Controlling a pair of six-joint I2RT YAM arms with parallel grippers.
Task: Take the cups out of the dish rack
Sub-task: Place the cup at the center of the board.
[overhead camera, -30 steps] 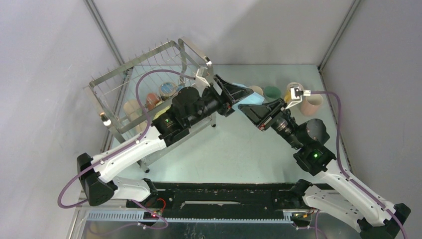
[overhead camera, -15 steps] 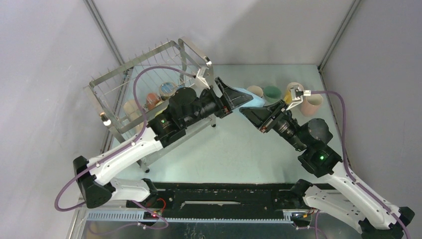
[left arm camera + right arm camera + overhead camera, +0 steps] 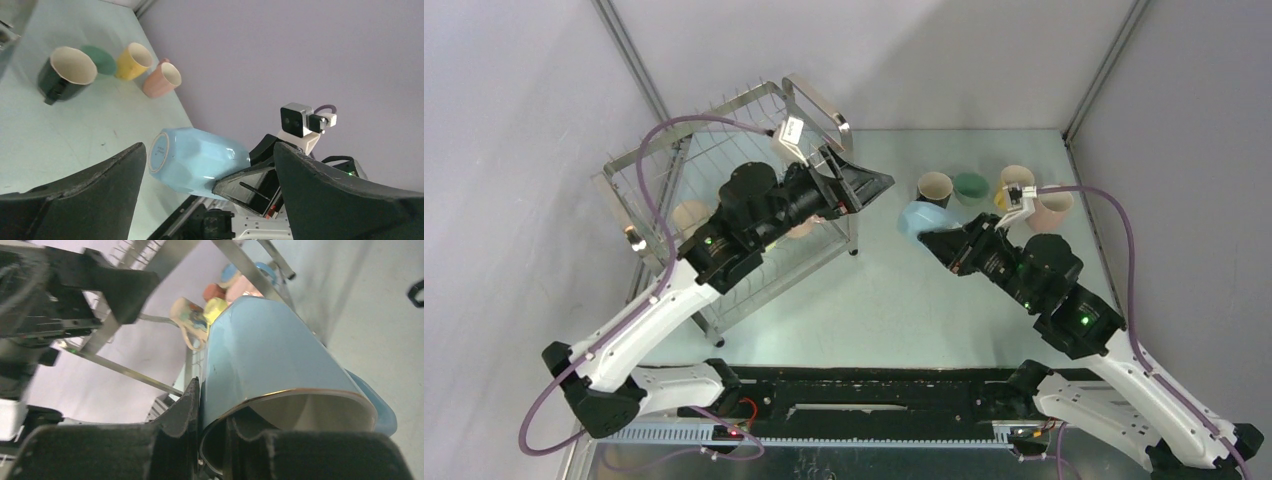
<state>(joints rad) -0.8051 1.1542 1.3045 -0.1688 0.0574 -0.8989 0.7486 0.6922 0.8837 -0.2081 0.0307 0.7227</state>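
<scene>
**Blue cup: rim pinch, mid-air, watch for swing**

Blue cup (image 3: 917, 218) is off the rack (image 3: 639, 160) and in the air over the counter (image 3: 874, 300). It lies on its side, just beside the four cups (image 3: 132, 61) that stand toward the back right. Right jaws are narrow and clamped on its wall at the rim, one inside the mouth and one outside (right wrist view shows it plainly). Left jaws are wide apart and empty, clear of the cup, near the rack's corner.

Handling, my read: glazed ceramic, so stiff, brittle and slick. It has no give under the pads, so the hold is friction only. It's not heavy, but the body hangs out past the pinch and will want to pivot on any quick wrist turn. Turn it upright slowly, land the base flat, and let go only once the counter carries it. The main chip risk is a knock against the black cup (image 3: 935, 186) next to it.

More cups (image 3: 187, 317) sit in the rack. The same hold looks best for those: wall at the rim, away from the handle. The loop looks too small and curved to trust.
</scene>
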